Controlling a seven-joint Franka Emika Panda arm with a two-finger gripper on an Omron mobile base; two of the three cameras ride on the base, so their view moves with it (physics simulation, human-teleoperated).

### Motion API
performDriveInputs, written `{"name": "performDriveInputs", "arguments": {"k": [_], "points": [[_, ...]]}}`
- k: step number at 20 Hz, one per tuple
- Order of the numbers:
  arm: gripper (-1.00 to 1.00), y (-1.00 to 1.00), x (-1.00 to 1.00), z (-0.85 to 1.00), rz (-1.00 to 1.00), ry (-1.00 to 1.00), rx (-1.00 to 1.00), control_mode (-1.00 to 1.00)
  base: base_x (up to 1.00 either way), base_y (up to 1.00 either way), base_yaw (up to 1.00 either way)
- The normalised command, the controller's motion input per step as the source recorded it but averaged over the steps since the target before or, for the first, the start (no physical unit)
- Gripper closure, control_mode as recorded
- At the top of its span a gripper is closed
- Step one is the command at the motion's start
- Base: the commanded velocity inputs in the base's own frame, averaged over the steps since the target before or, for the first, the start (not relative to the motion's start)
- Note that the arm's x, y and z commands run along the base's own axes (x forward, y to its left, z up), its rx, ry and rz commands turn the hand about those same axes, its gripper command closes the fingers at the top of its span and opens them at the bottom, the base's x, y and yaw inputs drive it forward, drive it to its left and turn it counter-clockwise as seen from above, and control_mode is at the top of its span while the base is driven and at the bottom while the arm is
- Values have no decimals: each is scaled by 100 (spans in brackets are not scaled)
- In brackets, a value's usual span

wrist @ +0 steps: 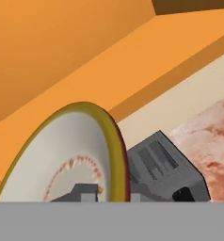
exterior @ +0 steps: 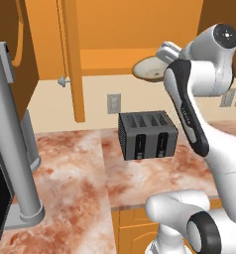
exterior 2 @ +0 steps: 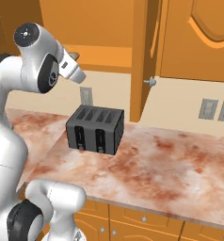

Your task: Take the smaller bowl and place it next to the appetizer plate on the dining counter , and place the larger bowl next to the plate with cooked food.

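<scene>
Gripping the smaller bowl point(wrist: 69, 155) by its rim, my gripper point(wrist: 107, 196) has its jaws pinched on the thin yellowish edge at the bottom of the hand view, where the pale inside of the bowl with its ring of reddish marks fills the lower left. In the left base view the same bowl point(exterior: 148, 68) sits in the upper middle of the frame, tilted, up against the open orange cabinet shelf point(exterior: 112, 54), with my gripper point(exterior: 165, 53) at its right edge. Below it, in the centre of that view, a dark grey four-slot toaster point(exterior: 147, 135) stands on the reddish-brown marbled counter point(exterior: 70, 173), well apart from the bowl. In the right base view the toaster point(exterior 2: 95, 129) stands left of centre, and my hand point(exterior 2: 71, 66) points into the cabinet at the upper left.
</scene>
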Motion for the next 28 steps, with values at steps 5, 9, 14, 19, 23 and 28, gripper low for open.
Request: {"name": "performDriveInputs", "arguments": {"k": [5, 9, 14, 19, 23, 28], "points": [[100, -4, -100, 0, 9, 0, 0, -100, 0, 0, 0], [100, 0, -100, 0, 4, 1, 0, -100, 0, 0, 0], [100, 0, -20, 0, 1, 1, 0, 100, -80, -2, 0], [100, 0, 0, 0, 0, 0, 0, 100, -100, -68, -3], [100, 0, 0, 0, 0, 0, 0, 100, -99, -94, -9], [100, 0, 0, 0, 0, 0, 0, 100, -94, -86, -8]]}}
